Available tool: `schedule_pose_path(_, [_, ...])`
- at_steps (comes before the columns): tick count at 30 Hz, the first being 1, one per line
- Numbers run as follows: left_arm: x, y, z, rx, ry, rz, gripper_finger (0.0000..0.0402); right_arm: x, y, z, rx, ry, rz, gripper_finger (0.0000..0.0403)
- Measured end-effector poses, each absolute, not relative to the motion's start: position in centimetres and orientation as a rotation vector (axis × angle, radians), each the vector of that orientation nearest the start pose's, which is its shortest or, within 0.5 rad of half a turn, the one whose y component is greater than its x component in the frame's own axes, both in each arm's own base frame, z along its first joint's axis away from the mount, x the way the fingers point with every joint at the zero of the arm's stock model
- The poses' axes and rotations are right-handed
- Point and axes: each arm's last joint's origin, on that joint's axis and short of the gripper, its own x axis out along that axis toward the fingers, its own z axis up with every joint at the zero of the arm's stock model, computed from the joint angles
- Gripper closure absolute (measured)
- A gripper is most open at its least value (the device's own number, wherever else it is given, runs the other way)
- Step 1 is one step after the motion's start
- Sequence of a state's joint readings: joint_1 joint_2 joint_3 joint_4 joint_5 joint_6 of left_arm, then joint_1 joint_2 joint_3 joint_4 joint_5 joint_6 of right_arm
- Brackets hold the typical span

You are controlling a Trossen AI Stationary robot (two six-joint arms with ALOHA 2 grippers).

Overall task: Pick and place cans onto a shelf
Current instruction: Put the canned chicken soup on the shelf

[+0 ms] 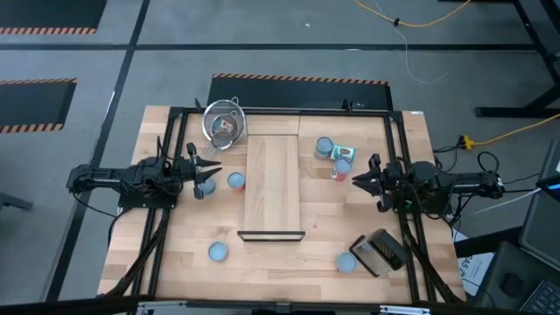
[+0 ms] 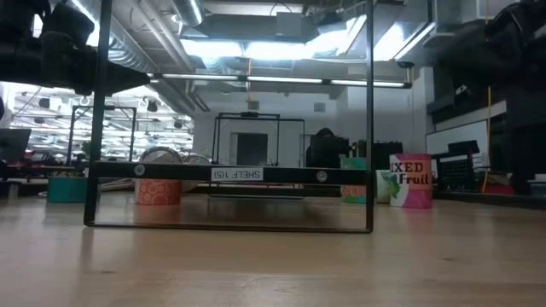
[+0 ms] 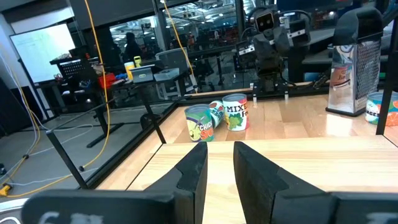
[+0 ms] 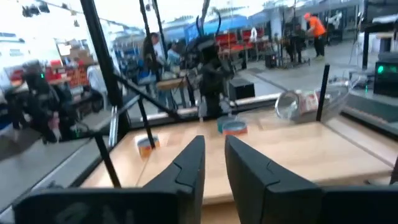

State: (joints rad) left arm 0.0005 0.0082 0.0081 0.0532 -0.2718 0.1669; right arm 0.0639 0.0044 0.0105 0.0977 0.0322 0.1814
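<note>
The shelf (image 1: 272,184) is a long light wood board in the middle of the table, with its black bar (image 1: 271,235) at the near end. Several cans with pale blue tops stand upright on the table: two (image 1: 235,180) (image 1: 207,186) beside my left gripper, two (image 1: 325,147) (image 1: 343,153) (image 1: 341,168) right of the shelf beside a third lying on its side, and two (image 1: 217,252) (image 1: 346,262) near the front. My left gripper (image 1: 213,166) (image 3: 221,162) hovers left of the shelf, slightly open and empty. My right gripper (image 1: 360,179) (image 4: 214,158) hovers right of it, slightly open and empty.
A wire-mesh strainer (image 1: 223,122) lies at the far left of the table. A dark box-shaped grater (image 1: 378,251) lies at the near right. A black frame (image 1: 394,157) runs around the table's sides. The shelf's top is bare.
</note>
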Motion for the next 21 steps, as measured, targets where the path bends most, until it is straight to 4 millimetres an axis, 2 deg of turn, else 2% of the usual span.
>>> schedule_pose_path(11, [9.7,0.8,17.1,0.158,-0.03,0.275,0.033,9.2,0.2,19.9,0.21,-0.334,-0.026,0.0237])
schedule_pose_path(17, [9.7,0.8,17.1,0.156,-0.031,0.275,0.033,8.6,0.2,23.0,0.212,-0.391,-0.023,0.0229])
schedule_pose_path(21, [9.7,0.8,17.1,0.156,-0.031,0.275,0.033,8.9,0.1,25.5,0.182,-0.361,-0.076,0.0228])
